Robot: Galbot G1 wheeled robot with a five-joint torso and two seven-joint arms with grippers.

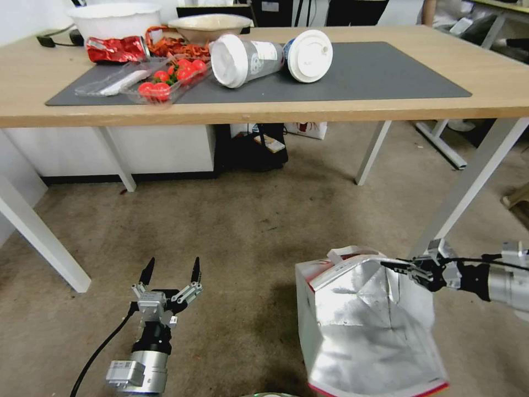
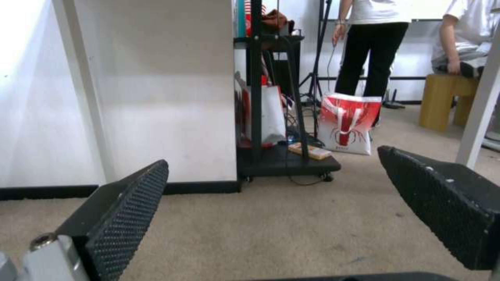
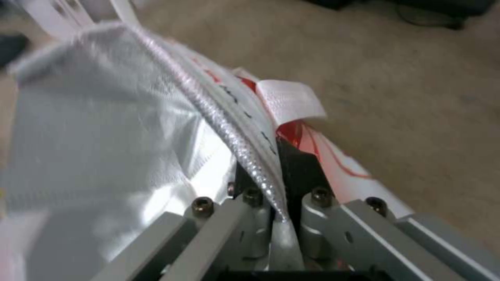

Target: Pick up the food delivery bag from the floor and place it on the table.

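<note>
**A:** so where was the food delivery bag (image 1: 363,320) at that point? off the ground?

**B:** couldn't really tell. It sat low over the floor (image 1: 231,231), mouth gaping so you saw all the silver lining, white strap handles (image 1: 352,255) poking up at the far edge. The right claw (image 1: 405,268) came in from the right and was clamped tight on the bag's top rim; in the right wrist view the foil edge (image 3: 245,156) ran straight between the closed fingers (image 3: 297,168).

**A:** and the left one?

**B:** left claw (image 1: 171,271) was down low over the carpet, well apart from the bag, fingers spread wide with nothing in them.

**A:** counter?

**B:** counter (image 1: 386,107) was further ahead, dark mat (image 1: 374,74) on top with two tipped-over cups (image 1: 270,55), a tray of tomatoes (image 1: 168,80) and some bowls (image 1: 113,19).
</note>
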